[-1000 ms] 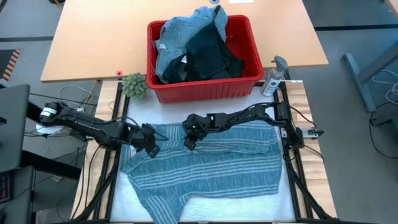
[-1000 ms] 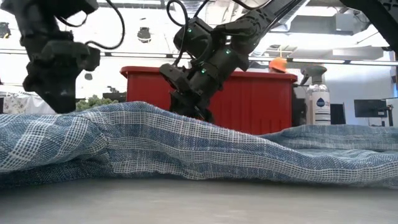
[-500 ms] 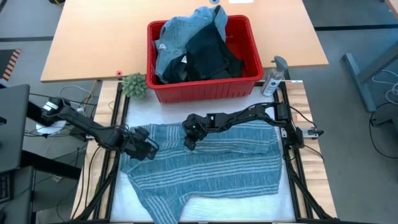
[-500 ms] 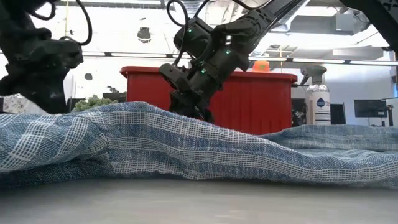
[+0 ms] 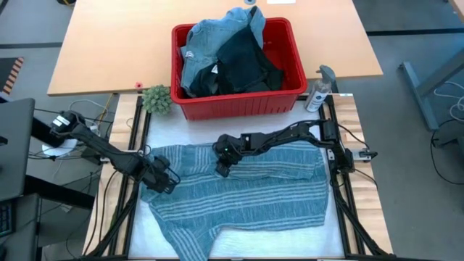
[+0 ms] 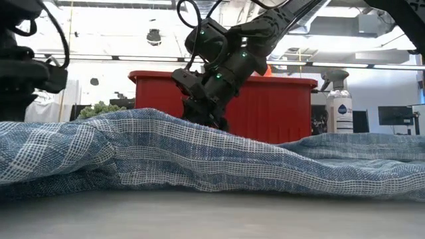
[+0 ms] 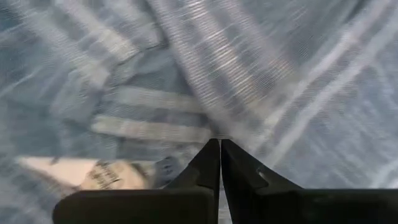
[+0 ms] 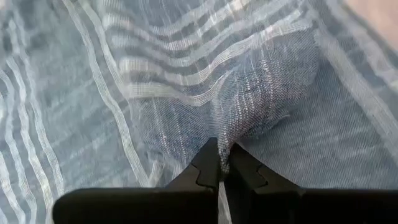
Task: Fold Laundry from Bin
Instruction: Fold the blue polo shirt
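Note:
A blue-grey white-striped shirt [image 5: 246, 196] lies spread on the white mat [image 5: 279, 241] in front of the red bin [image 5: 239, 106]. The bin holds more laundry [image 5: 225, 51], light blue and dark pieces heaped above its rim. My right gripper [image 5: 223, 170] is shut on the shirt near the middle of its far edge; in the low view it [image 6: 207, 121] comes down onto the cloth ridge [image 6: 199, 156]. My left gripper [image 5: 164, 181] is shut, its tips [image 7: 219, 144] down at the shirt's left part, beside a pale label [image 7: 93, 177]. My right gripper pinches a small raised pucker of the shirt [image 8: 231, 138] between its two fingertips, slanting down from the table's right and far side. The cloth bunches up into the fingers, and the rest of the shirt lies on the mat. My left gripper's shut tips are down at the striped cloth [image 7: 211, 127]; I cannot tell whether any cloth is between them or whether they touch it.
A spray bottle [image 5: 319, 90] stands at the bin's right corner and a small green plant [image 5: 156, 99] at its left corner. Black frame rails [image 5: 339, 190] run along both sides of the mat. Bare mat shows at the near edge.
My left gripper has gone toward the table's left and near edges and down onto the shirt's left part, rolling a little, and its fingers have come together. My right gripper and the shirt have kept still.

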